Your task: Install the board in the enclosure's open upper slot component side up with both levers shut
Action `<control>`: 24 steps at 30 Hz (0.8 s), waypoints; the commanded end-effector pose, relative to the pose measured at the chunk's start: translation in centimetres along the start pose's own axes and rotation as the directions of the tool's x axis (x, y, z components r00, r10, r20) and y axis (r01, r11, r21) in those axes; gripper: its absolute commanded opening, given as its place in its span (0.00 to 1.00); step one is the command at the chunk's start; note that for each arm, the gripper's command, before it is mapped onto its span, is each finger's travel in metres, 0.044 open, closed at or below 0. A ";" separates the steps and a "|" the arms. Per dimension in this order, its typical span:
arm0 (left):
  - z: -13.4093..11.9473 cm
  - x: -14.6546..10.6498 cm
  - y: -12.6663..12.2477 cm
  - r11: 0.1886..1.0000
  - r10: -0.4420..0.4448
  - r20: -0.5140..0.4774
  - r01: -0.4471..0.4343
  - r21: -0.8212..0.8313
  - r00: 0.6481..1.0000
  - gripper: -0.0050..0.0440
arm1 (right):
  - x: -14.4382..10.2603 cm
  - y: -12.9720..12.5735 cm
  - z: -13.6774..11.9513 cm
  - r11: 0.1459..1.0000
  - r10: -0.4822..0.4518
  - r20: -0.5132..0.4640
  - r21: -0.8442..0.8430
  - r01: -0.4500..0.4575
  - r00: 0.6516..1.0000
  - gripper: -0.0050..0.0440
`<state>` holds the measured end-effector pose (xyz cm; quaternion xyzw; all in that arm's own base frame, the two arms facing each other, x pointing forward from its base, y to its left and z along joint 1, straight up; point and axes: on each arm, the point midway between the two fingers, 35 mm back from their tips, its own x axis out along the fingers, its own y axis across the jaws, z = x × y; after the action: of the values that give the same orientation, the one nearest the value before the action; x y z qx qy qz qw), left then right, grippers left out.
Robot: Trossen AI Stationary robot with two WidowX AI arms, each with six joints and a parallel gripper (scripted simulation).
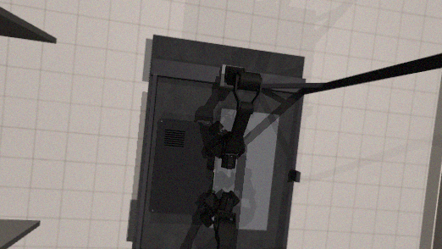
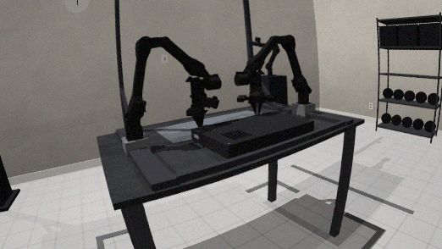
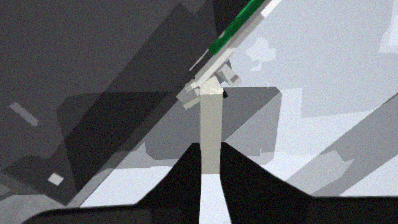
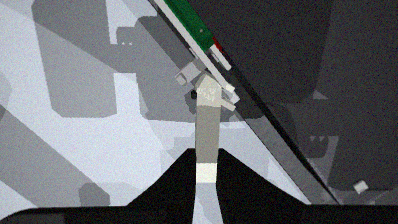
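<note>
Left wrist view first: the left gripper (image 3: 208,150) (image 2: 257,113) (image 1: 218,203) is clenched on the left lever (image 3: 210,125), whose pale bar stands between the fingertips. In the right wrist view, the right gripper (image 4: 204,156) (image 2: 200,124) (image 1: 218,144) likewise grasps the right lever (image 4: 207,130). Each lever slants away from the panel (image 3: 215,65) (image 4: 192,47), about midway between in line with it and straight out.

Just beyond, the green circuit board (image 3: 236,26) (image 4: 189,21) lies along the enclosure (image 3: 30,65) (image 4: 360,50) (image 2: 271,131) (image 1: 174,178) at its open side, with a strip still showing. We judge it to be entered in the slot but not home; we cannot tell how deep it sits, or whether the tabs are hooked.

We take the step in hand to be shutting both levers. Next we need to swing both bars together toward straight out, following their arcs, so the board draws in evenly. Uneven pulling could skew it or shift the enclosure.

Farther out, the enclosure looks level on the bench (image 2: 110,178) (image 1: 229,47), beside the pale mat (image 2: 178,131) (image 1: 262,178); its feet are hidden from us. Well behind stands a shelf rack (image 2: 410,19).
</note>
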<state>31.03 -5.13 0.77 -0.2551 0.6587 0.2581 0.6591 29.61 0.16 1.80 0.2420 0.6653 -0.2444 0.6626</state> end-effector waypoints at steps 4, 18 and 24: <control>0.6 -0.6 -0.7 0.994 -0.006 0.018 0.008 -0.109 1.000 0.12 | -0.8 0.9 0.7 0.988 0.010 0.026 0.155 -0.014 1.000 0.12; 0.6 -0.6 -0.7 0.994 -0.006 0.018 0.008 -0.113 1.000 0.12 | -0.8 1.6 1.1 0.926 0.008 0.026 0.376 -0.017 1.000 0.12; 0.7 -0.5 -1.2 0.958 -0.006 0.018 0.011 -0.287 1.000 0.12 | -0.9 1.7 1.2 0.912 0.011 0.028 0.409 -0.021 1.000 0.12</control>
<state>31.62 -5.51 0.76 -0.3229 0.6275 0.3268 0.6286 30.81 0.80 1.79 0.3683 0.6039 -0.3724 0.6008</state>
